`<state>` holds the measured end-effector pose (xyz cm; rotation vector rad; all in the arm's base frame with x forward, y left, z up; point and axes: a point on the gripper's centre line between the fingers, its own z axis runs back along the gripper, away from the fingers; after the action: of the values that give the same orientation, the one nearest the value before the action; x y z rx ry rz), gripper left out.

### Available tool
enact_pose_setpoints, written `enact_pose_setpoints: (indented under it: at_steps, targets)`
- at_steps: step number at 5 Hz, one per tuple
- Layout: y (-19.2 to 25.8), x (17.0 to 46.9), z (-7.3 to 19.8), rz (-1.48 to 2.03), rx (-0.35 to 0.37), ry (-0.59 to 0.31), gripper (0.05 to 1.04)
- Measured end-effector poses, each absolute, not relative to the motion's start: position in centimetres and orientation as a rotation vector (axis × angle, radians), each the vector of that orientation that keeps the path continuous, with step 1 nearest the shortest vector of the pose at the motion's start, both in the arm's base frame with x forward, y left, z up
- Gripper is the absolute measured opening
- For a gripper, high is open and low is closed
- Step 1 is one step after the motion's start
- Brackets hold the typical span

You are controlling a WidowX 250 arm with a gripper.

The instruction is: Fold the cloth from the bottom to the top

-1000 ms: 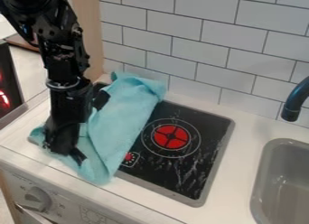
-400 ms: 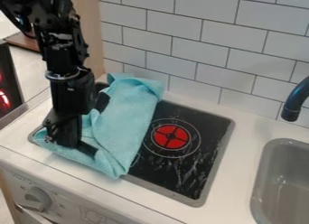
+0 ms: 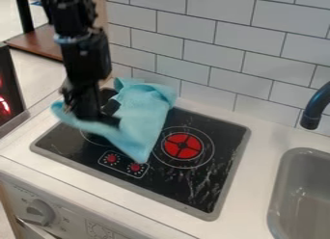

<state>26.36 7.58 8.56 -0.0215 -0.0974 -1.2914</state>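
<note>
**Cloth's near edge lifted toward the back of the stove**

The front of the stove (image 3: 169, 193) has come into view. A second ago the blue cloth (image 3: 140, 118) ran over its front left rim, with a corner hanging past it onto the counter (image 3: 58, 173). Now that near edge is up and farther back, over the left half of the stove, and the two small red dials (image 3: 135, 167) along the stove's front show, where the cloth covered them before. Part of a ring at the stove's left shows as well. The black gripper (image 3: 97, 117) has travelled the same way, from low over the stove's front left to above its left side, nearer the back. The cloth's upper end has stayed at the stove's back rim, close to the wall (image 3: 213, 64).

The cloth is light blue, soft and rumpled, bunched into thick folds at the stove's back left. From there it slopes forward to a point just behind the dials, to the left of the red burner (image 3: 183, 145). A narrower flap stretches out past the gripper toward the stove's left edge, its end curled and raised. The gripper points down and is pinching the cloth by this lifted near edge, above the stove's left side.
</note>
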Motion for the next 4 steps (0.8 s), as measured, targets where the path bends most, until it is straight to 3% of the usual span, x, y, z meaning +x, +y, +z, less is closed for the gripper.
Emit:
enact_pose_setpoints:
  at_steps: [2,4]
  targets:
    - [8.8,32.5,10.0,-1.098,-0.043,-0.153,0.05]
    - [10.0,36.3,7.0,-1.003,-0.017,-0.174,0.05]
